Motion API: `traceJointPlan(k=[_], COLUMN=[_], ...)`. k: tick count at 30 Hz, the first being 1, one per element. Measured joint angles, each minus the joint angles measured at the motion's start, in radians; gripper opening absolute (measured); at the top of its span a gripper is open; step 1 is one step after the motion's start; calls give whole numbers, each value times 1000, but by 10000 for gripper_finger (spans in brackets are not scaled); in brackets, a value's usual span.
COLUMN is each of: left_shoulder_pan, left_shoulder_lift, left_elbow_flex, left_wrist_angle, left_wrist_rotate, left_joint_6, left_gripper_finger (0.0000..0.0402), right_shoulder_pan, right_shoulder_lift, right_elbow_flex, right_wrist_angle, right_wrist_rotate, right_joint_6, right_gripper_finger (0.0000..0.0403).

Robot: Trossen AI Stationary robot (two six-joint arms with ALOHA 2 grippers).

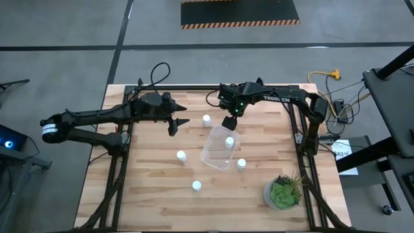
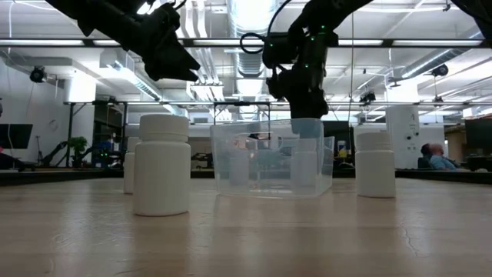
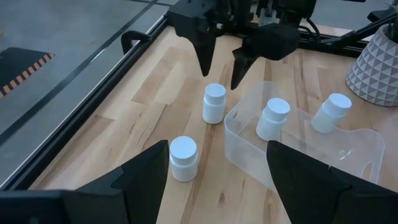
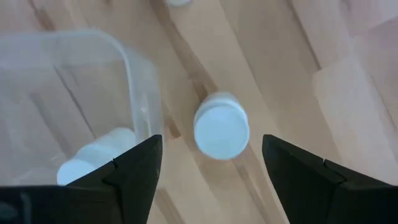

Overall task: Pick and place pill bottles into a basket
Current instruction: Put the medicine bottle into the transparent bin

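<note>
1. The right gripper [image 1: 229, 123] hangs just above the upper edge of the basket [image 1: 208, 155], in the centre of the high view, with its fingers spread and nothing between them.
2. In the right wrist view a pill bottle [image 4: 221, 133] stands on the wood between the two dark fingers, just outside the basket wall [image 4: 142, 93]. I judge this to be the bottle hidden under the right gripper in the high view, and the one to pick now.
3. To do it well, centre the cap between the fingers before lowering; it sits slightly toward the right finger in the wrist view.
4. Keep the finger nearest the basket clear of the clear wall, or the basket may be shoved.
5. Grip the body below the cap, lift straight, then carry over the rim.
6. One bottle in the basket [image 1: 229, 142] is already home; besides the one to pick, four loose bottles stand at upper centre, centre-left [image 1: 181, 155], lower centre [image 1: 196, 186] and right of the basket [image 1: 241, 164].
7. The left gripper [image 1: 173, 124] waits at upper left of centre, fingers spread, holding nothing.
</note>
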Motion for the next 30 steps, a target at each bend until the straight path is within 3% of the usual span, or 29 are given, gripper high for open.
traceJointPlan(k=[30], left_shoulder_pan=[0], left_shoulder_lift=[0], left_elbow_flex=[-2], left_wrist_angle=[0], left_wrist_rotate=[0], left_joint_6=[0], left_gripper_finger=[254], right_shoulder_pan=[-11], right_shoulder_lift=[1], right_elbow_flex=[-52], right_wrist_angle=[90], right_wrist_rotate=[1], right_joint_6=[49], right_gripper_finger=[265])
